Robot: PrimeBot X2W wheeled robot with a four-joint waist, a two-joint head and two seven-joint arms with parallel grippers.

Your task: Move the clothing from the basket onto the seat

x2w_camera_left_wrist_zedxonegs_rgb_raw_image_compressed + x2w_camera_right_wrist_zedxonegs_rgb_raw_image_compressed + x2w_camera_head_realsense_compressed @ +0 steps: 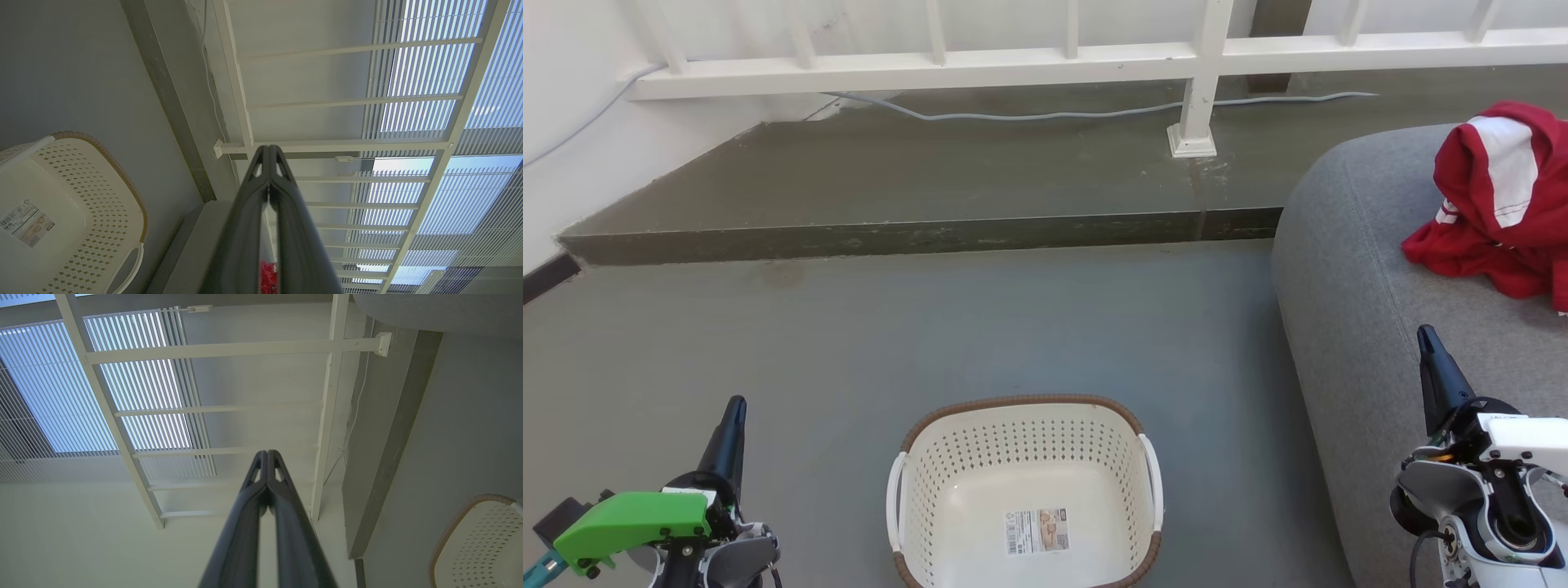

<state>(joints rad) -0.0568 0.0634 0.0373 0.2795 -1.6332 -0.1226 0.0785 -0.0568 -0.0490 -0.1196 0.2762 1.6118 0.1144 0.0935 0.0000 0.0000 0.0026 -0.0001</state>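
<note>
The cream perforated basket (1025, 490) with a brown rim stands on the floor at the bottom centre, holding nothing but a barcode sticker on its bottom; it shows too in the left wrist view (81, 212) and the right wrist view (482, 543). Red clothing (1499, 200) with white trim lies bunched on the grey seat (1347, 327) at the right. A sliver of red clothing (267, 277) shows between the left fingers' bases. My left gripper (737, 406) is shut and empty, left of the basket. Over the seat's front edge, my right gripper (1425, 333) is shut and empty.
A raised dark step (915, 233) runs across the floor behind the basket, with a white railing (1045, 61) and its post (1194, 122) on it. A grey cable (1094, 110) lies along the step. A white wall (572, 122) closes the left side.
</note>
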